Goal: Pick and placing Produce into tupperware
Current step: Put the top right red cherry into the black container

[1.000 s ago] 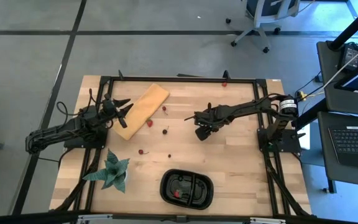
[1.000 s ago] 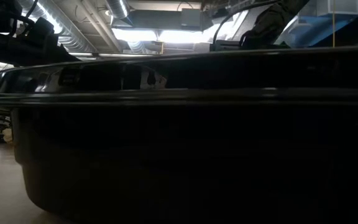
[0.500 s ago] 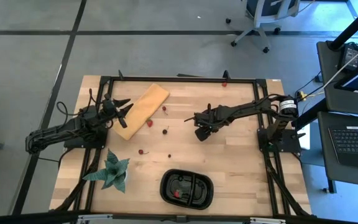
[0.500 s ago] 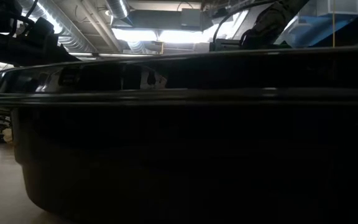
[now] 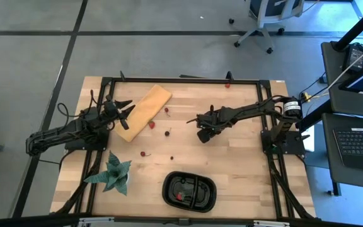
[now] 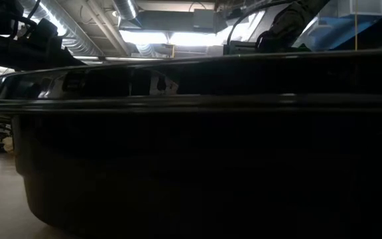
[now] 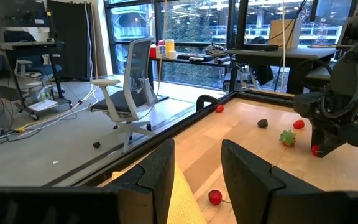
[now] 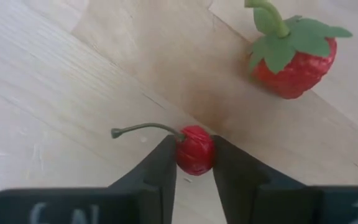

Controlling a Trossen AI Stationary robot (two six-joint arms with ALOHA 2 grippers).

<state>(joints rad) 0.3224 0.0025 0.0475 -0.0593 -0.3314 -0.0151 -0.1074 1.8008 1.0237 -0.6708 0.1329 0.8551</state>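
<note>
Gripping cherry (image 8: 195, 151), right gripper (image 8: 195, 163)

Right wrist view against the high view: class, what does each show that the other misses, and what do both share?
Right wrist only: the right end effector pinching a stemmed cherry, a strawberry close beside. High view only: the black tray, yellow cloth, spiky plant, and the left end effector waiting over the cloth. Shared: the wooden table.

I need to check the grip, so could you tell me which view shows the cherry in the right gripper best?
The right wrist view: the cherry sits pinched between the right gripper's fingers. The high view hides it under the gripper; the low view shows only the black tray's wall.
</note>
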